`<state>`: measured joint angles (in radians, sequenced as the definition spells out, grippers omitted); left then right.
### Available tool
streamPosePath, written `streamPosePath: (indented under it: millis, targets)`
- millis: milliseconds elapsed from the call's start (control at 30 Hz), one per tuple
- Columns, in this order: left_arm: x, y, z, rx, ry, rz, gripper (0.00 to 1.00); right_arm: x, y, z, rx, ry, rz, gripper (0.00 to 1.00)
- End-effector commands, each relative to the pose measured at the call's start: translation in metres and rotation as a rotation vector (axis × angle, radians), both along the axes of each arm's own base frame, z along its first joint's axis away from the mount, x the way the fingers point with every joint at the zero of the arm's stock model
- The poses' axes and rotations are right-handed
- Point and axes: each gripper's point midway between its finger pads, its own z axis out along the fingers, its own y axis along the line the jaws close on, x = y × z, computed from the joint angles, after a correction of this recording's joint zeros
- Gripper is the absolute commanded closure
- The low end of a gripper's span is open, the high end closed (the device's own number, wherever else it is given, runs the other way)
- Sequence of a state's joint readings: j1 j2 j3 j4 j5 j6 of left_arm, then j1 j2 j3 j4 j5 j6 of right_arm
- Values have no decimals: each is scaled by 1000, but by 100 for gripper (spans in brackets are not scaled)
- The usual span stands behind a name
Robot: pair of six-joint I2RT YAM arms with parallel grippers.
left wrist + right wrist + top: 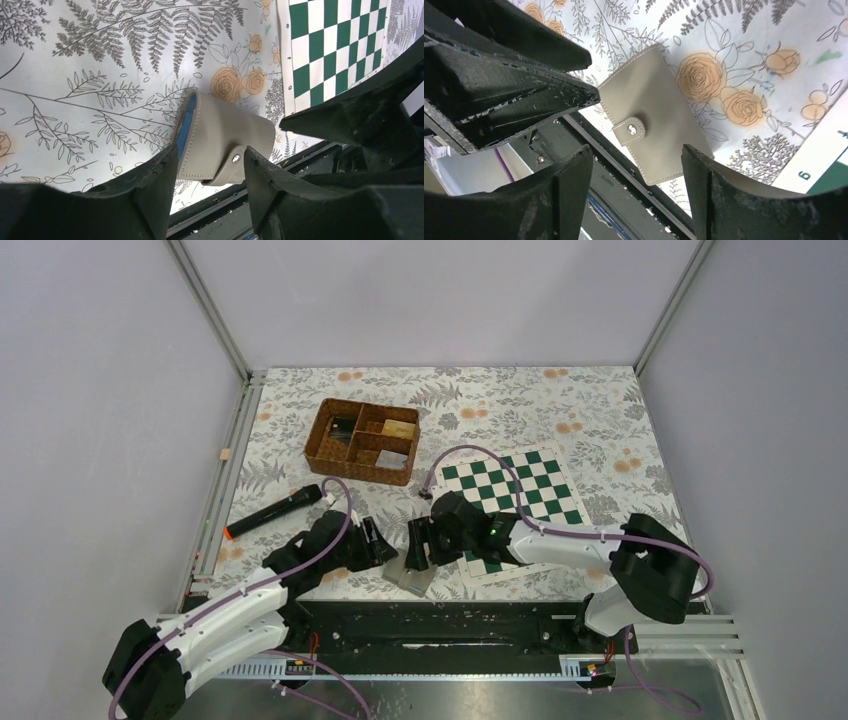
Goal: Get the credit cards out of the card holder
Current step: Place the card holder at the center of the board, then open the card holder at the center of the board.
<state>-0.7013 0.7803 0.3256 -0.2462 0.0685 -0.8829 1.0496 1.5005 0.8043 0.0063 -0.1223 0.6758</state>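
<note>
Visibly, card holder [659, 120] is grey w/ snap tab [630, 130], blue lining [184, 127].

Site was a robotics lab test cell. Plain grey panels [100, 440] in aluminium posts [208, 305] boxed the table [600, 410]; left arm [230, 620] and right arm [570, 545] were bolted to a black rail [440, 625] at 6 o'clock, purple cable [466, 448] exposed. Props: basket [350, 466] at 11 o'clock, chessboard [545, 485] at 3.

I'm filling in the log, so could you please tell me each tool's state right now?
Left tool: jaws part open, short of the card holder; holding nothing.
Right tool: open, holding nothing.
</note>
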Motion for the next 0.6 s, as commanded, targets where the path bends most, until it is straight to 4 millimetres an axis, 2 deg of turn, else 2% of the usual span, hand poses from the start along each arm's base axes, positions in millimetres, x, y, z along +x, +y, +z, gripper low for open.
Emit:
streamPosePath:
  millis: [0,133,333,467,567]
  targets:
    - [1,4,6,-11,-2,36,50,21,-9,1,-20,-12,53,29]
    - [-6,1,-4,-58,32,42,52,27,-11,-5,35,43,77,32]
    - [-12,2,-16,-40,76,31,52,8,-3,-19,66,137,171,35]
    - [-16,2,-22,-51,96,40,48,5,-6,-33,41,167,164,35]
    - [-18,-3,-23,-90,97,30,51,2,-7,-38,35,185,161,38]
